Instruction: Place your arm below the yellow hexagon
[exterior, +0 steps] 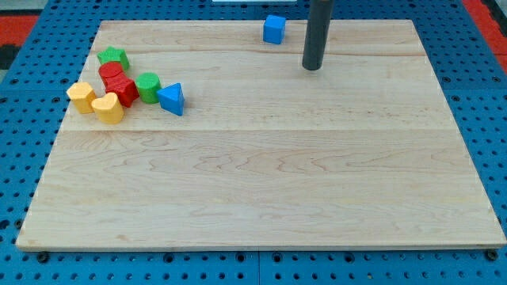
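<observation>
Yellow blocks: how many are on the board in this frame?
2, both at the view's left edge of the cluster: the yellow hexagon outermost, and the yellow heart just right of and below it. None appear hidden.

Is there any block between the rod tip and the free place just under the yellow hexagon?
Nothing visible blocks a low route. My tip is far to the view's right of the yellow hexagon. The yellow heart and blue triangle lie near the direct line, so pass below them.

No lettering, label, brand or number was legible anywhere on the wooden board (261, 182), its coloured blocks or the surrounding blue pegboard (483, 95).
</observation>
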Action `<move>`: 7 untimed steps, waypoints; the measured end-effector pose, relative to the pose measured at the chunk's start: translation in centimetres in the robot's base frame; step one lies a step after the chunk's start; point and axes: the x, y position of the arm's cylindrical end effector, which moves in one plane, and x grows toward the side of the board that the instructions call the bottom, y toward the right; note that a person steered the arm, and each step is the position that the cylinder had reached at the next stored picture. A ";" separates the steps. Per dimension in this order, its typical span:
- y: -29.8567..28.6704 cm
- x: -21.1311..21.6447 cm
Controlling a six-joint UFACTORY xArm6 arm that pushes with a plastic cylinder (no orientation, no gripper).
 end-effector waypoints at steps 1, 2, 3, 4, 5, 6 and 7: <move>-0.2 4.1; -6.7 13.4; -11.5 21.5; -15.7 26.0; -29.7 23.7; -38.9 22.6; -38.9 20.6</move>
